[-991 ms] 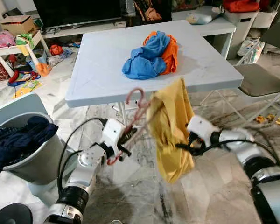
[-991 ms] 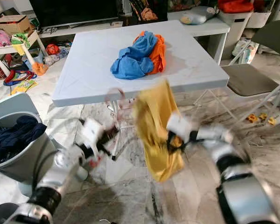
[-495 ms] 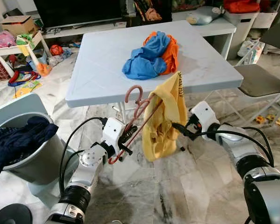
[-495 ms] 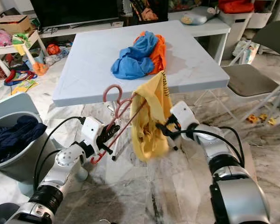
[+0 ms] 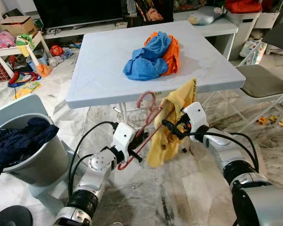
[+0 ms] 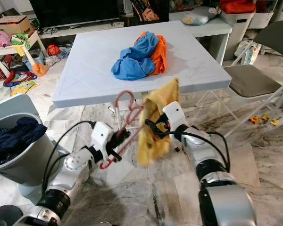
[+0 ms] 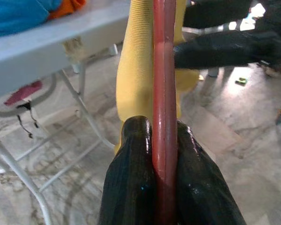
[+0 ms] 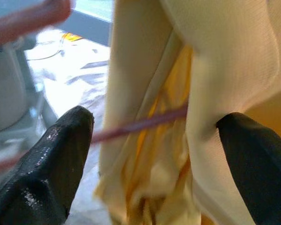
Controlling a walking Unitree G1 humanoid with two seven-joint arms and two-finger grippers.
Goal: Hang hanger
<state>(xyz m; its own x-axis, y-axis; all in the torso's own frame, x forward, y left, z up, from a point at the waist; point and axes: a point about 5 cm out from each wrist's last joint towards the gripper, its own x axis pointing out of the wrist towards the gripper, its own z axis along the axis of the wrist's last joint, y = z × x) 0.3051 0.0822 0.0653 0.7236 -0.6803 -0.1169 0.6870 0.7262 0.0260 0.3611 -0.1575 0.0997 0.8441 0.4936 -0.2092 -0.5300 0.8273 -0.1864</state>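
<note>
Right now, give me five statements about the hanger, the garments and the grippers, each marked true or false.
1. The left gripper is shut on the pink hanger. True.
2. The yellow garment lies flat on the white table. False: it hangs from the hanger, in the air in front of the table.
3. The right gripper is open, one finger on each side of the yellow fabric. True.
4. The blue and orange clothes are in the grey basket. False: they are piled on the table; the basket holds dark clothes.
5. A folding chair stands to the robot's right of the table. True.
</note>
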